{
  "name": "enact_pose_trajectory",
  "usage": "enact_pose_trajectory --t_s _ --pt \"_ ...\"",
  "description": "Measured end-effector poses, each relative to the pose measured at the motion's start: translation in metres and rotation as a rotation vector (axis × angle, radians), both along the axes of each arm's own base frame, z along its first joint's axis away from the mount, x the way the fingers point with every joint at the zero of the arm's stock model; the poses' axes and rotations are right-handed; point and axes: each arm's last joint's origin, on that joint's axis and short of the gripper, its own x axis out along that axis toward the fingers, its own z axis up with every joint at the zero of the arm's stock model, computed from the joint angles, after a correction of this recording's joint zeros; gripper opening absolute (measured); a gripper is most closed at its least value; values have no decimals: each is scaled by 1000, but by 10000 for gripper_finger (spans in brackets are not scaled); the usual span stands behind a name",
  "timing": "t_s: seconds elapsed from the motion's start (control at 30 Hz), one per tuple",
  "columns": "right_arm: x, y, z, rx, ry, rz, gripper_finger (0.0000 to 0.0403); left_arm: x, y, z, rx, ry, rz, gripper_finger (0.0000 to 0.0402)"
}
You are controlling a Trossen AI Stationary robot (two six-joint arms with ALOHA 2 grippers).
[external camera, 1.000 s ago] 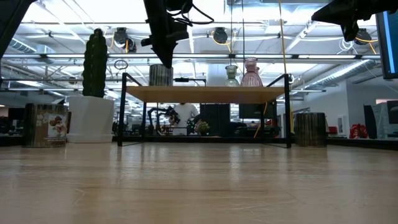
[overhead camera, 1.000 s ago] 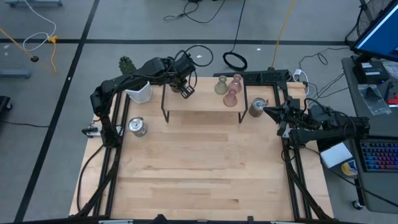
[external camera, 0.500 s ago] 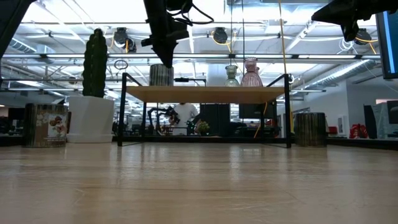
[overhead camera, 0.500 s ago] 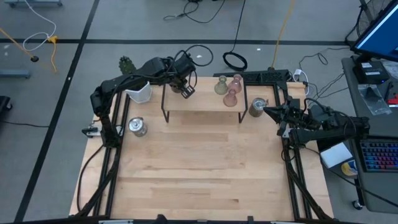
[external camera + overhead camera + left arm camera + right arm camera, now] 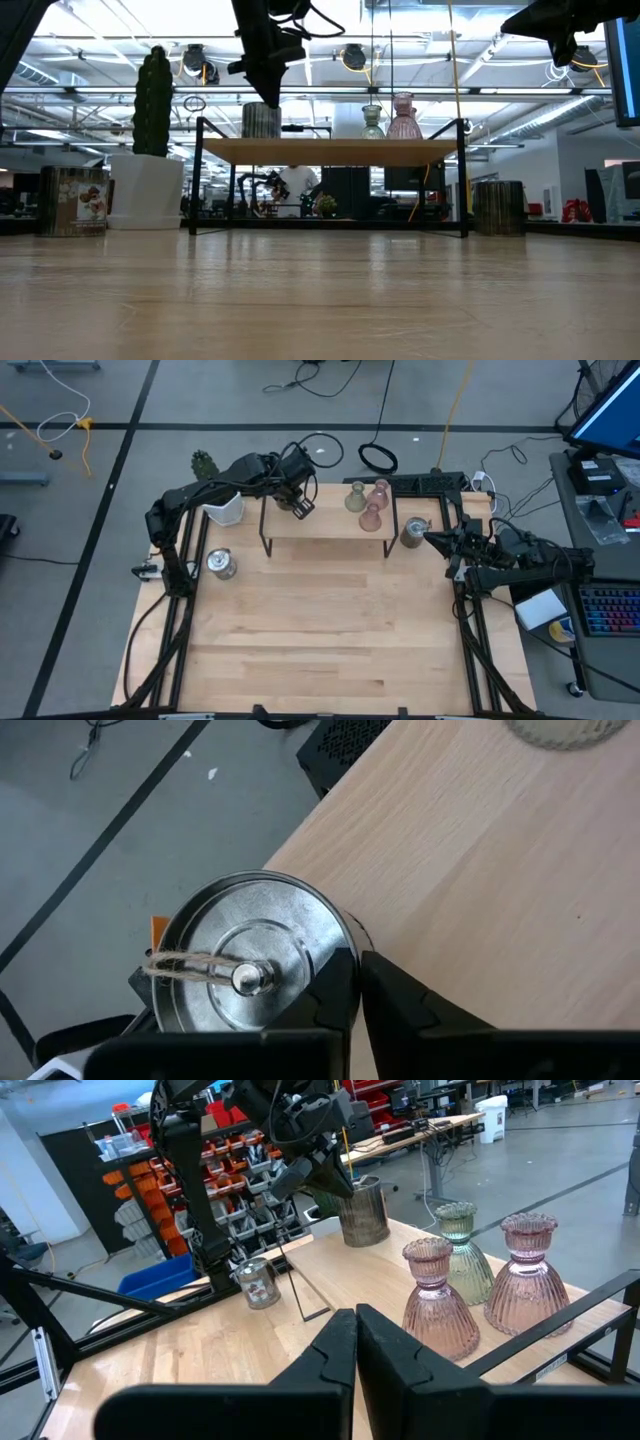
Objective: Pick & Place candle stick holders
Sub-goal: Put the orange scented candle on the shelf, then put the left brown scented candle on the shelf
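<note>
A low shelf with black legs stands at the table's far side. On it stand two pale pink holders, an olive-green one, and at its left end a silver cup. My left gripper hangs shut just above that cup, which shows from above in the left wrist view. Two more silver cups stand on the table, one left of the shelf and one right of it. My right gripper is shut and raised beside the right cup.
A white pot with a green cactus stands at the table's far left, next to the shelf. A black cable coil lies on the floor beyond the table. The near half of the wooden table holds nothing.
My left gripper still hangs just above the silver cup at the shelf's left end. The cup stays standing on the shelf.
</note>
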Motion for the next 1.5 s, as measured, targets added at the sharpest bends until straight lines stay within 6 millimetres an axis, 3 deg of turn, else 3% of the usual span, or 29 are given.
enact_pose_trajectory --t_s 0.7,1.0,1.5 --pt "0 0 0 0 0 4 4 4 -3 1 14 -19 -12 145" --pt "0 0 0 0 0 4 4 1 -4 6 11 -42 1 154" --pt "0 0 0 0 0 5 4 -27 -20 52 71 -230 25 154"
